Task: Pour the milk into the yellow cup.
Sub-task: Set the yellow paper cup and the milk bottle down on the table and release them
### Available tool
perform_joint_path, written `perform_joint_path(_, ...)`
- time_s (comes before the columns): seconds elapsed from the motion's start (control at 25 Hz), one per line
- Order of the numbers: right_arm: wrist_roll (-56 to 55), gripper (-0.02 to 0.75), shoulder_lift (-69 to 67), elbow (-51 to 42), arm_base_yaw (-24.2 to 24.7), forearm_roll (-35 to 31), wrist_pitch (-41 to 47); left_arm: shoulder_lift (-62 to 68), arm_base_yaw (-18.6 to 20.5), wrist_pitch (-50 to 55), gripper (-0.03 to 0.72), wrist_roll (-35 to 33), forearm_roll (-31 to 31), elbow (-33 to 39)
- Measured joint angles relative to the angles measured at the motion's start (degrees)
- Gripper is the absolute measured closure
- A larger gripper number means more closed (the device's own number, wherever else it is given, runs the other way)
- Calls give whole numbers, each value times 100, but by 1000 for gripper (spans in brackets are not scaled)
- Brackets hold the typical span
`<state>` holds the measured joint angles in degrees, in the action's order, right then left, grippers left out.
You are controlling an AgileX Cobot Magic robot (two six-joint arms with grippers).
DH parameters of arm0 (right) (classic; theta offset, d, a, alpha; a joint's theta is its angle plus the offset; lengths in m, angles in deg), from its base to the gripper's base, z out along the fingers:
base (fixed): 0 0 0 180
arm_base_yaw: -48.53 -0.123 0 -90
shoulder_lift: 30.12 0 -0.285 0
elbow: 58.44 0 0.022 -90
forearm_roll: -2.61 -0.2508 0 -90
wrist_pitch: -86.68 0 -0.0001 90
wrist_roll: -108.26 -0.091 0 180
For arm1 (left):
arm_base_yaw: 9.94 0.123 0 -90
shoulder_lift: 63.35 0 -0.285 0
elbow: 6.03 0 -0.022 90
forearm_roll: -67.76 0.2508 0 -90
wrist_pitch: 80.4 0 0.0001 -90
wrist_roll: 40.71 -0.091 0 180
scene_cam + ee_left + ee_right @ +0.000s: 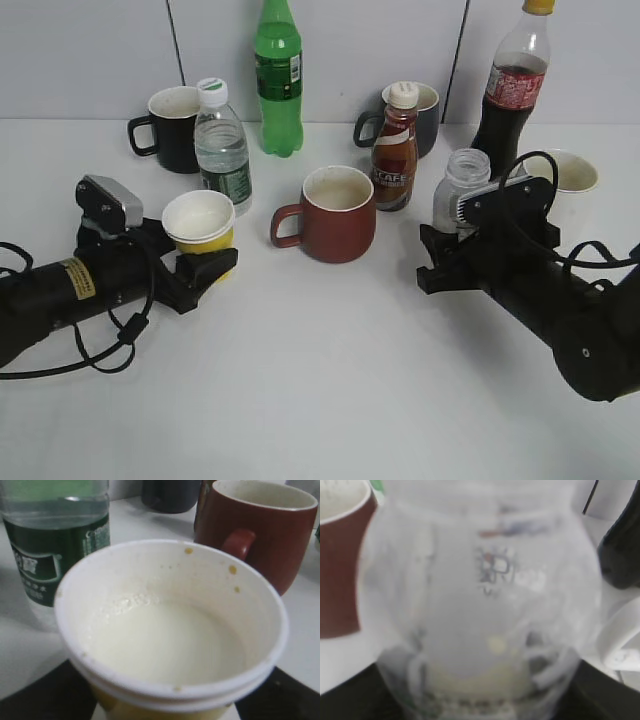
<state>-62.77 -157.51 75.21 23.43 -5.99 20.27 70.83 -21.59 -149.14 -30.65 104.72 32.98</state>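
Note:
The yellow cup (pixel 198 218) stands on the white table at the left, white inside, and in the left wrist view (pixel 170 630) it holds a shallow pool of white milk. My left gripper (pixel 205 260) is shut on the yellow cup, with a black jaw on either side of its base (pixel 165 711). The milk bottle (pixel 462 180) stands upright and capless at the right. In the right wrist view (pixel 485 605) it looks almost empty, with a thin cream layer at the bottom. My right gripper (pixel 452 238) is shut on the bottle's lower part (pixel 480 702).
A dark red mug (pixel 338 213) stands between the arms. Behind are a water bottle (pixel 222 145), a black mug (pixel 175 128), a green bottle (pixel 278 80), a coffee bottle (pixel 395 150), a dark mug (pixel 425 115), a cola bottle (pixel 510 95) and a white cup (pixel 572 180).

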Motion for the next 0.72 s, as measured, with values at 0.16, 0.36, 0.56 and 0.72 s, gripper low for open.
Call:
perform_joint_path(0.16, 11, 300, -222, 27, 0, 0, -112, -145, 0, 6, 100, 0, -57, 115)
perform_joint_path(0.36, -52, 300, -379, 68, 0, 5, -218, -182, 6, 50, 100, 0, -150, 248)
perform_joint_path(0.56, -97, 258, -391, 86, 0, -298, -243, -182, 6, 67, 100, 0, -228, 387)
perform_joint_path(0.72, -83, 223, -391, 90, 0, -401, -266, -254, 6, 81, 100, 0, -365, 538)
